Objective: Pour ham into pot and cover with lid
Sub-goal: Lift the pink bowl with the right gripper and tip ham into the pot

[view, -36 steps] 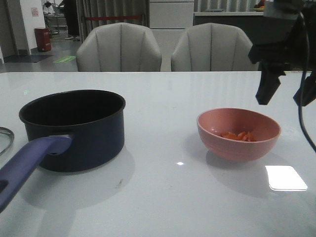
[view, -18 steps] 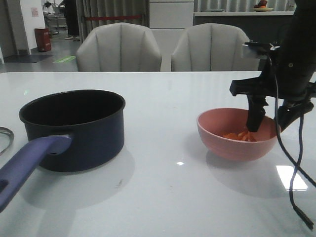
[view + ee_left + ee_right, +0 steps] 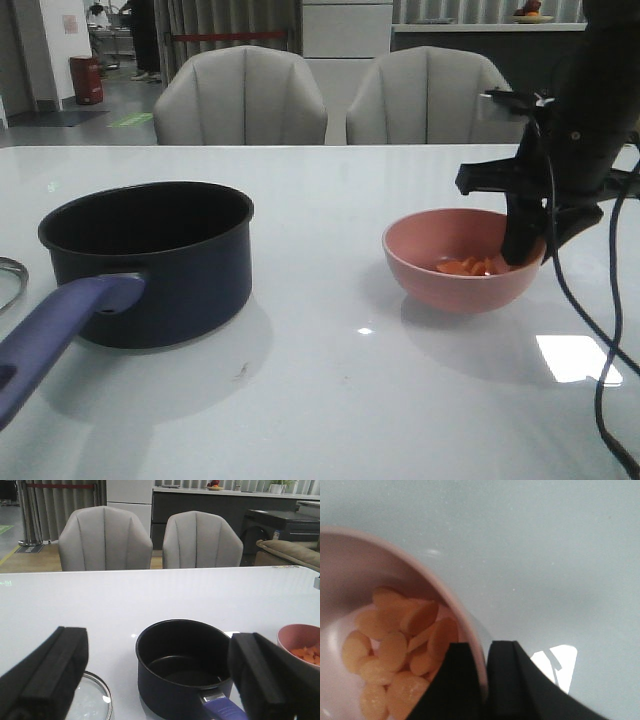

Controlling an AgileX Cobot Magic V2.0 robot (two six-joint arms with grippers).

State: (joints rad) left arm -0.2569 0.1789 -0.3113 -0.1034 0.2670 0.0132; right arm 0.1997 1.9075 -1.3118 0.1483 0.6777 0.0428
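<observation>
**Bowl rim pinched, bowl sliding toward the pot**

Sliding a little nearer the pot (image 3: 150, 262), the pink bowl (image 3: 455, 262) is now sitting left of where it stood half a second ago, and my right hand (image 3: 528, 246) is no longer hanging above it with fingers apart: I am closing on the bowl's rim on the side farthest from the pot. In the right wrist view one finger (image 3: 451, 680) is lying inside the bowl against the wall and the other outside it, with the rim between them, so I am gripping the bowl itself. The ham (image 3: 468, 266) is still lying in the bowl, a small heap of orange slices close by the inner finger.

My left hand (image 3: 155, 677) is held open on the near side of the pot, both pads wide apart and touching nothing. The pot is standing upright and empty, well apart from the bowl on the tabletop (image 3: 330, 400), its handle pointing away from the bowl. The lid (image 3: 95, 697) is lying flat just beside the pot, on the side away from the bowl.

I am judging that the grasp is made and the carry is beginning; lifting, pouring and covering are all yet to be done. A rim pinch is thin, so the bowl may tilt as I raise it.
</observation>
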